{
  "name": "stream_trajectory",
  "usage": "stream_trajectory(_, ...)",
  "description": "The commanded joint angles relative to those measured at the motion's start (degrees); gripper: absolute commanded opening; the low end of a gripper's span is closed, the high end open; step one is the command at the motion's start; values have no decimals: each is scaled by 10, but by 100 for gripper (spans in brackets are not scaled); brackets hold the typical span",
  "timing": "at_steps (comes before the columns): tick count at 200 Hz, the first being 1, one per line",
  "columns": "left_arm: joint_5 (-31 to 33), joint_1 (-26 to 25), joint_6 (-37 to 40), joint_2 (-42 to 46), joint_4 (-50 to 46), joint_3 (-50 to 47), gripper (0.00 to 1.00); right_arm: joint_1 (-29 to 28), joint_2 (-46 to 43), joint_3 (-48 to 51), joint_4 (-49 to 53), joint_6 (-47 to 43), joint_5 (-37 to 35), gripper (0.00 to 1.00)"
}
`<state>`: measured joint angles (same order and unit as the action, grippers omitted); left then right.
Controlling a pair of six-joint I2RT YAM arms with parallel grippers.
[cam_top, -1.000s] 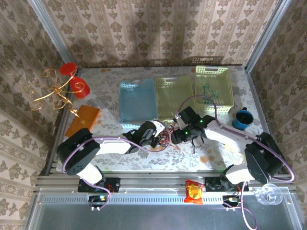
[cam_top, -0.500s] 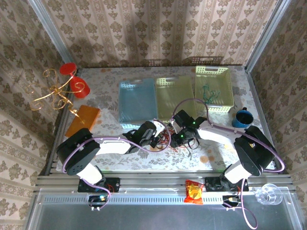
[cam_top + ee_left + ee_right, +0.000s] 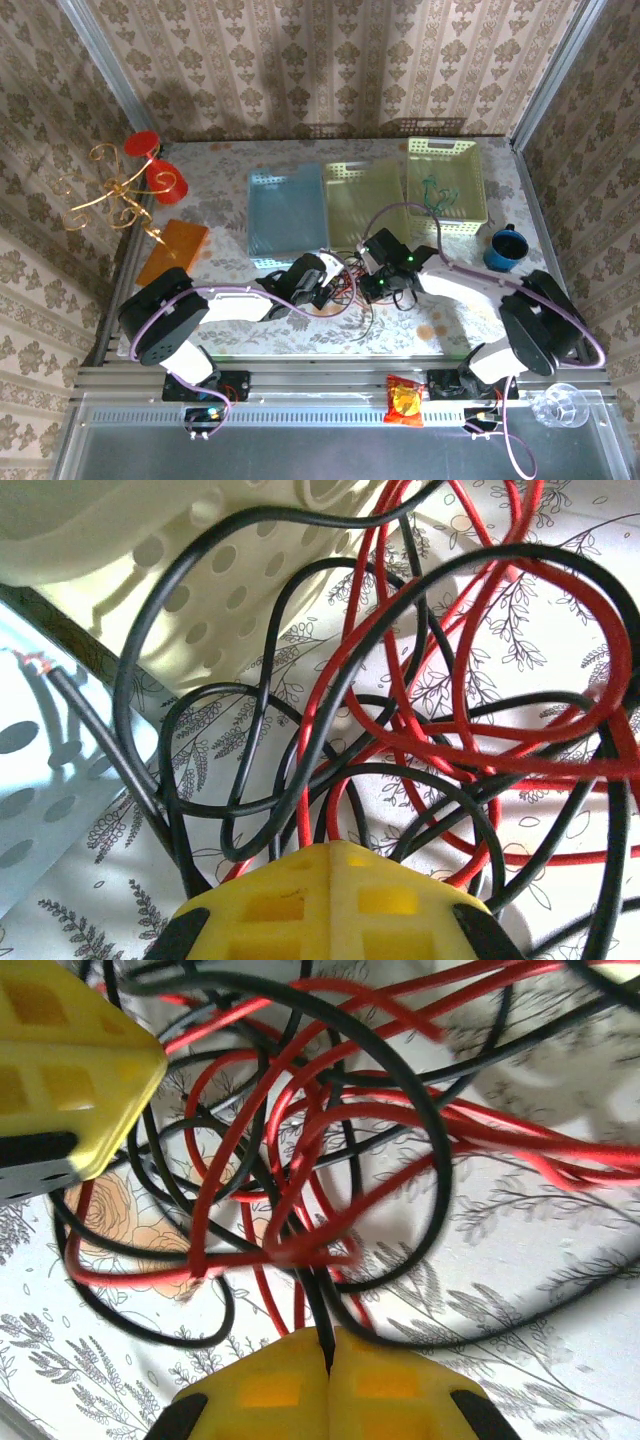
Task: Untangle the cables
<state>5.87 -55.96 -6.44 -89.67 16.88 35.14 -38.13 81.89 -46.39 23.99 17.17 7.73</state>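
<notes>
- Clamped shut on red and black cables with the left gripper.
- Pinched shut with the right gripper too, maybe on a black one.
- All knotted between them, on the table near the baskets.
- Next: pull apart slowly, no yanking.

The floral-patterned table carries a blue basket, a yellow basket and a second yellow basket in a row, a blue mug, an orange board and tangled red and black cables.

Cables knot up the middle, blue basket and yellow basket wall the far side, near tabletop open
</notes>
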Motion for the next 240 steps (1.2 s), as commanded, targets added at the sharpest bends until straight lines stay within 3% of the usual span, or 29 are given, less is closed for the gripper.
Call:
stream_trajectory(1,7,-3,-1,-5,-14,6,0,3,-73,19,16,33,-71,0)
stream_trajectory(59,3,-1,-4,-24,-12,4,0,19,-214,48,47,85,-241,0)
stream_trajectory(116,5,-1,-7,-20,-8,-6,0,68,-293,55,107,179,-416,0)
stream_trajectory(188,12,-2,-12,-13,-4,-21,0,160,-380,54,169,259,-480,0)
stream_trajectory(240,13,-1,-13,-10,-6,-26,0,194,-418,32,208,304,-516,0)
